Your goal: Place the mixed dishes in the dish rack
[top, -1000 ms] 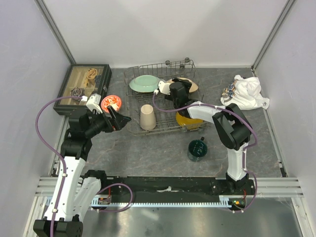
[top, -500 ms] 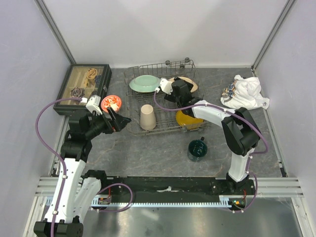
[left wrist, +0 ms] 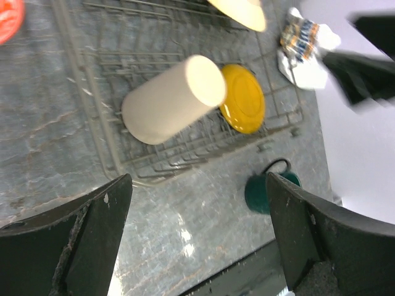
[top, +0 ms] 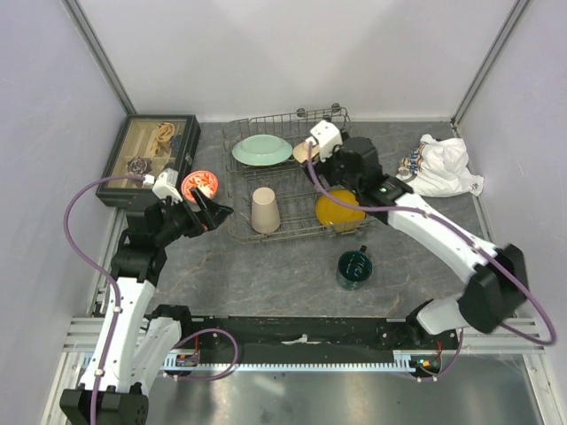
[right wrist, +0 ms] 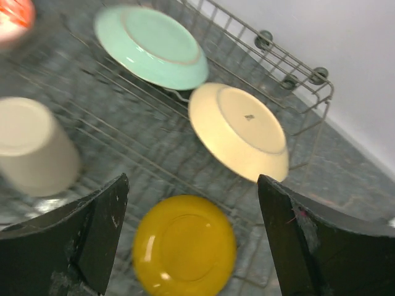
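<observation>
The right gripper (right wrist: 191, 228) has just moved up. Its jaws hang wide and empty over the dish rack (top: 237, 204), leaving the tan plate (right wrist: 237, 131) propped at the far side beside the pale green plate (right wrist: 151, 46). The left gripper (left wrist: 197, 185) hovers released too. The dark green mug (top: 354, 267) and small red-orange bowl (top: 198, 184) wait on the desk (top: 266, 274).

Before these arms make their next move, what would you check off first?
1. Left gripper open and empty: ok.
2. Right gripper open and empty: ok.
3. Pale green plate, tan plate, yellow plate and beige cup inside the dish rack: ok.
4. Dark green mug loaded: not ok, it stands outside the rack's near edge.
5. Small red-orange bowl loaded: not ok, it sits outside the rack's left side.
</observation>
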Motion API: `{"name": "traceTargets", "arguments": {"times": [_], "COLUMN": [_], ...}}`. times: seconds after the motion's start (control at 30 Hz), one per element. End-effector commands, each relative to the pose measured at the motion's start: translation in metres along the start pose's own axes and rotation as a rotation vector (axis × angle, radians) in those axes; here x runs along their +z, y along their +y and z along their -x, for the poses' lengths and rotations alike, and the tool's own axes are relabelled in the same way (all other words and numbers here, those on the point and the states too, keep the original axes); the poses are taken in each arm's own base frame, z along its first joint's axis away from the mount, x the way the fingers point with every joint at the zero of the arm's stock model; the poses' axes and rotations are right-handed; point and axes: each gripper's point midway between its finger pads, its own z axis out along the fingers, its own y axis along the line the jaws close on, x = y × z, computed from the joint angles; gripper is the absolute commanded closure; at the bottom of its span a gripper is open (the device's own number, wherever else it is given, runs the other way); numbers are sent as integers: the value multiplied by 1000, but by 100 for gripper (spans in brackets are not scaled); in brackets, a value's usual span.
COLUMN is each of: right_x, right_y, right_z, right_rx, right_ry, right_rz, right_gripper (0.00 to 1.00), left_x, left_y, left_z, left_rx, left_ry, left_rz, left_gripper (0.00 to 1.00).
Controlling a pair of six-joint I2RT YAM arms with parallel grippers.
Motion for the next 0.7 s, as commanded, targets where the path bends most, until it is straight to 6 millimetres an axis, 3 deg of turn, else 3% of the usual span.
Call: {"name": "traceTargets", "arguments": {"times": [0.0,0.07,0.1,0.13,0.3,0.47,0.67], "right_x": [-58,-72,-90,-97,-130,-152,-161], "right_y": [35,49,57,59,79,80,74], "right_z": [37,33,45,45,25,13,8], "right_rx": [387,429,451,463,507,563,557], "right_ry": [-151,-159,-203,-212,-186,-188,-178], "right_rz": [150,175,184,167,161,154,133], "right_gripper": [2,2,2,2,2,2,2], "left_x": [15,25,29,33,61,74,94], "left_y": [21,39,45,50,66,78,103], "left_z": [17,22,24,28,50,88,102], "left_rx": [-75,-83,-78,-66,30,118,204], "left_ry": [-70,-78,-72,-82,-29,-60,-22], "left_rz": [103,186,208,232,298,396,488], "left_gripper": [5,5,6,6,8,10,20]}}
